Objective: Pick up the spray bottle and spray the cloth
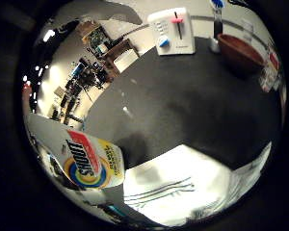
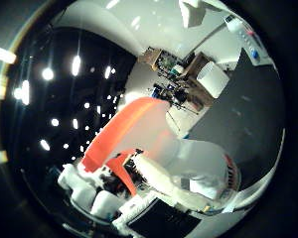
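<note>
- Little finger side palm view: the spray bottle [image 1: 89, 161], label showing, sits at lower left of the frame, lifted clear of the dark worktop [image 1: 183, 110]. The white cloth [image 1: 183, 185] lies spread just beside it at the bottom, apparently ready for spraying. A white switch box [image 1: 173, 31] and a brown bowl [image 1: 238, 50] stand close together along the far edge, with only a small bottle between.
- Thumb side palm view: the robot hand [image 2: 139, 191] has its white fingers [image 2: 161, 178] curled round the bottle's neck, below the orange spray head [image 2: 124, 131], seemingly to reach the trigger.
</note>
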You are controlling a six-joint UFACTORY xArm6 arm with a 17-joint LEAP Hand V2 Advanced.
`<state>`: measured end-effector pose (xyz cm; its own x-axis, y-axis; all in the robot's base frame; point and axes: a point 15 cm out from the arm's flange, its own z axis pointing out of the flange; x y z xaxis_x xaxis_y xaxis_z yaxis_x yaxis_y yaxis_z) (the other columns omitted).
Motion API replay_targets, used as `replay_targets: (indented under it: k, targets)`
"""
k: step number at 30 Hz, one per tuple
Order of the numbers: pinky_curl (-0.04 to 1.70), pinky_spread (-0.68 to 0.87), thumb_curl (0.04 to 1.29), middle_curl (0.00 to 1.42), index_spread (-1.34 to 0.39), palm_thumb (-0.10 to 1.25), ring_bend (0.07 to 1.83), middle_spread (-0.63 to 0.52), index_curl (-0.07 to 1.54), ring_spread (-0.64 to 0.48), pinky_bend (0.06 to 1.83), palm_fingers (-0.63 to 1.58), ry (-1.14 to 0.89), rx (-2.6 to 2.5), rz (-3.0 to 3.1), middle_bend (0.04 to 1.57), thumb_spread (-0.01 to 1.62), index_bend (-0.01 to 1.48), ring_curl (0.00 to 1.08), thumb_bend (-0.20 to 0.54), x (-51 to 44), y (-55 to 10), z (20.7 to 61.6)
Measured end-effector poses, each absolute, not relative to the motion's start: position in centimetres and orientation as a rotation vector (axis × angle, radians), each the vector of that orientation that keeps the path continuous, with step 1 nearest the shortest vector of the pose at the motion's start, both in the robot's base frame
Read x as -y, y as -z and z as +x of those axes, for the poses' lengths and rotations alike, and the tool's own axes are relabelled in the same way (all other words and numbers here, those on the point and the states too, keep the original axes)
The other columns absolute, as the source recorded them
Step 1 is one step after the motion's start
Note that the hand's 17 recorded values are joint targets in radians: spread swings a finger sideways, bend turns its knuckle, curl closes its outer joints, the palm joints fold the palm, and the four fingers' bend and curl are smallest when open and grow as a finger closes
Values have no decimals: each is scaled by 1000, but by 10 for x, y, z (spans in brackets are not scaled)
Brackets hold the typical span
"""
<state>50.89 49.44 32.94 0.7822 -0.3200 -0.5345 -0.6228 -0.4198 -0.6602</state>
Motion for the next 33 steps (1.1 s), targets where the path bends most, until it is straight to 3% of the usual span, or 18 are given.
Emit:
replay_targets:
  k: [27,33]
  targets:
    - [140,666,397,272,-365,397,303,-27,392,282,828,267,-339,-696,-1979,172,1006,203,197,-29,-464,-397,514]
    - [137,665,401,266,-367,406,290,-25,395,283,825,271,-309,-728,-1959,171,1014,209,207,-27,-441,-404,530]
